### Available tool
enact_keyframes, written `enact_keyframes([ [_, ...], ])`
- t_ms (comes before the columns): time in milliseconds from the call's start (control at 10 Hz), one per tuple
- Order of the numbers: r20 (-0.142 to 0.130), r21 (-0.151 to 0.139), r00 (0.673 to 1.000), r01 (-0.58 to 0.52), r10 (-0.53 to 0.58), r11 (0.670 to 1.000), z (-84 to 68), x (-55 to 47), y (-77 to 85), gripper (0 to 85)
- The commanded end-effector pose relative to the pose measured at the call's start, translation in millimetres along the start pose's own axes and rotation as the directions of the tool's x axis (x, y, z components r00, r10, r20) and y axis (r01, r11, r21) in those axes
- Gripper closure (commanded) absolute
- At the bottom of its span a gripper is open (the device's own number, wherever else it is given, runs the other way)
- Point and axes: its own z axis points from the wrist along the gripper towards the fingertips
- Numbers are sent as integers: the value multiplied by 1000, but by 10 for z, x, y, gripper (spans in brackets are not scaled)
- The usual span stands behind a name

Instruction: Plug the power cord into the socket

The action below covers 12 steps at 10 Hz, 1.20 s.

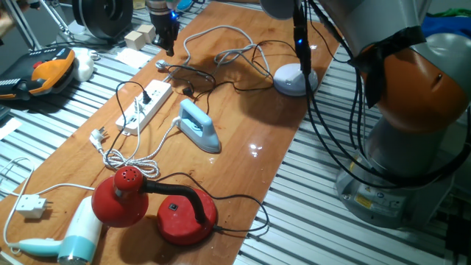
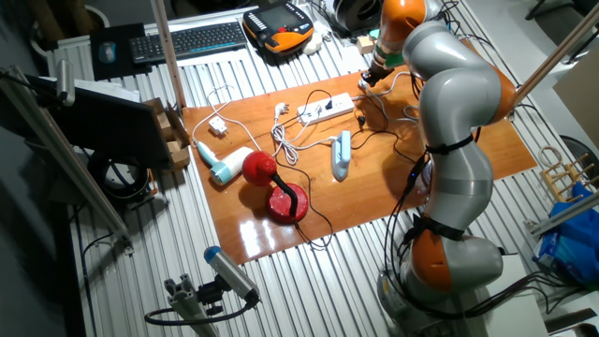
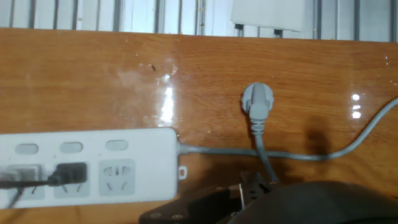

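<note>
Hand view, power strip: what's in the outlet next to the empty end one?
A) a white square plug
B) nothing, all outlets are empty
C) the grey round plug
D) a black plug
D: in the hand view a black plug sits in the power strip, right beside the empty end outlet; the grey round plug lies loose on the table.

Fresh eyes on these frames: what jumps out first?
The red desk lamp at the near end of the wooden table, with the blue iron mid-table. At the far end, the gripper hovers just past the white power strip, where the hand view shows a black plug already seated.
</note>
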Motion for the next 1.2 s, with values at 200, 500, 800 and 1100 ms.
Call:
enact_keyframes([
  [200,23,-4,1000,-14,14,1000,12,-60,-34,850],
  [500,115,8,993,-35,34,999,27,-122,12,850],
  [800,106,5,994,-31,30,1000,61,-149,6,850],
  [1100,101,-9,994,-51,51,999,98,-170,-4,850],
])
